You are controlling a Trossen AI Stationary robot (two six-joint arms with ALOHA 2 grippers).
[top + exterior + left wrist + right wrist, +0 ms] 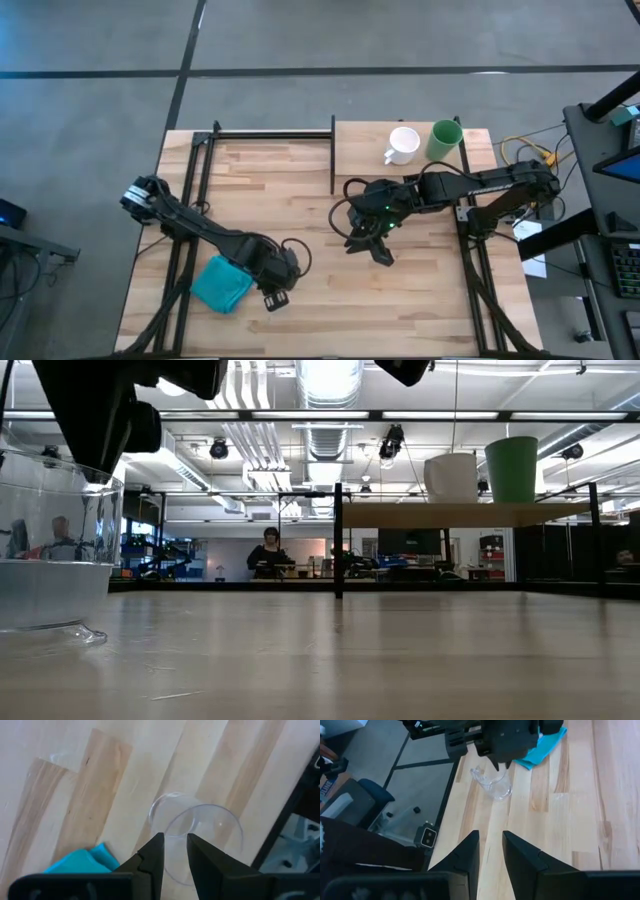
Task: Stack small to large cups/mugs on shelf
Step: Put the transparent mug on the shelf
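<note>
The small clear cup stands upright with its base on the table near the near edge, beside the teal cloth. My left gripper hovers over it, pointing down. It is open by a narrow gap, one finger outside the cup's rim and one over its mouth. The white mug and the green cup stand side by side on the shelf at the far right. My right gripper hangs narrowly open over mid-table, in front of the shelf.
The teal cloth lies just left of the clear cup. A black frame rail runs along the far edge, with a post at the shelf's left end. Bare tabletop lies between the arms. A person stands in the room behind.
</note>
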